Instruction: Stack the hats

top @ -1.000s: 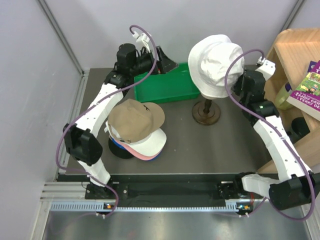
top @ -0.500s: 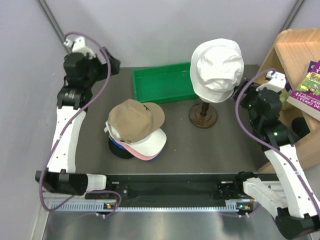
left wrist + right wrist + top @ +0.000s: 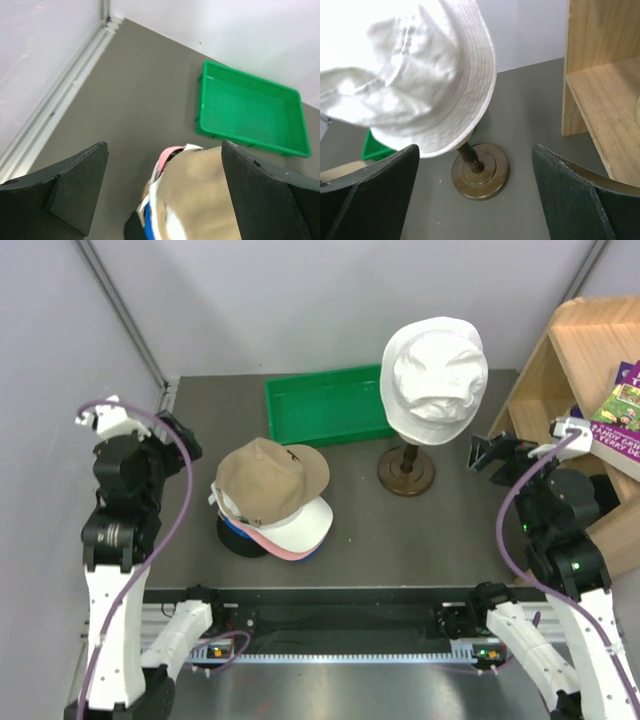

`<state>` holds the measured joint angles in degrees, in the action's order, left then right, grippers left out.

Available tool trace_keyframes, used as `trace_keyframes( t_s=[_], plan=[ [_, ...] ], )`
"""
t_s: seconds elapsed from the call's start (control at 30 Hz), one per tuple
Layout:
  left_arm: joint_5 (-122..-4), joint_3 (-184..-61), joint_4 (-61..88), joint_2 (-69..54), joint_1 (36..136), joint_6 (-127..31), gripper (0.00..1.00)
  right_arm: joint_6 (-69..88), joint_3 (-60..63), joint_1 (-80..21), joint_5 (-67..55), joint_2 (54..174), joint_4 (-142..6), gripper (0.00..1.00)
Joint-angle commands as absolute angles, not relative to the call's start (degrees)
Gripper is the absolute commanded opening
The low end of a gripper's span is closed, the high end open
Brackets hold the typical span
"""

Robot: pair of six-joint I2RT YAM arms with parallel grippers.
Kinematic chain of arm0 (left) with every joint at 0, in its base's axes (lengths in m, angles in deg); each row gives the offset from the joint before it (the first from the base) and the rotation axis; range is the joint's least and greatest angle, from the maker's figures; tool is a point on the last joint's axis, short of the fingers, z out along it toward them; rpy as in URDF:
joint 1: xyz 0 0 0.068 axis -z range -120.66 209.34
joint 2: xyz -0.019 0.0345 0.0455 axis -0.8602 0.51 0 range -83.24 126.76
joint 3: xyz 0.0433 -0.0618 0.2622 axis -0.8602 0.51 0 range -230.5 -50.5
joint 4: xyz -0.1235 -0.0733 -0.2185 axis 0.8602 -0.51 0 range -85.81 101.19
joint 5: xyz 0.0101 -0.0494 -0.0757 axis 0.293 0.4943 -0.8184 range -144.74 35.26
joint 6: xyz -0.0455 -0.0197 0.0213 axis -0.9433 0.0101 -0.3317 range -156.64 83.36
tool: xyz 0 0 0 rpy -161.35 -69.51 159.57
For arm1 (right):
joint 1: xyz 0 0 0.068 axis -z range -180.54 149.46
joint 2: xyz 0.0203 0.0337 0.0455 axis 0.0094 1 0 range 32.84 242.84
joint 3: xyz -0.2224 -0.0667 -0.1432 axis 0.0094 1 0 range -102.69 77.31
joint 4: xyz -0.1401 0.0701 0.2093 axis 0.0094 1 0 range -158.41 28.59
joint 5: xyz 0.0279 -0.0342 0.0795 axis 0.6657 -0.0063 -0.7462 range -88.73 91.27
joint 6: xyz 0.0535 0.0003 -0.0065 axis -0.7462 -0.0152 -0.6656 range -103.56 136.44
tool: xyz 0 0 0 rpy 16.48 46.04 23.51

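though one cap stack (image 3: 272,480), one tray (image 3: 325,410)

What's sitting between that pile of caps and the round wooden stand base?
Only bare grey tabletop between caps and stand, shown in the top view.

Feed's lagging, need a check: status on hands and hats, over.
Left hand open, empty. Right hand open, empty. Caps stacked, tan cap topmost. White hat on stand, apart.

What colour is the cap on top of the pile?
The top cap is tan; the overhead view shows it best.
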<state>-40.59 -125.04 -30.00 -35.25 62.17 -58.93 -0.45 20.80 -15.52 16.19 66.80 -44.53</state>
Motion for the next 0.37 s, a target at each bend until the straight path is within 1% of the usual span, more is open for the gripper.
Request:
trace_keyframes(
  t_s=[0.0,0.17,0.33],
  plan=[
    [-35.3,-124.2,-35.0,-41.2,62.1,-57.6,0.99,1.1,22.5,-16.2,13.3,61.6,-43.5,0.93],
    [-32.7,-123.8,-38.3,-46.4,62.1,-57.1,0.99,0.9,22.7,-16.2,12.7,59.4,-41.5,0.93],
    [-30.8,-125.6,-40.8,-47.8,62.1,-56.6,0.99,0.7,23.3,-16.3,12.3,58.2,-40.9,0.93]
  ],
)
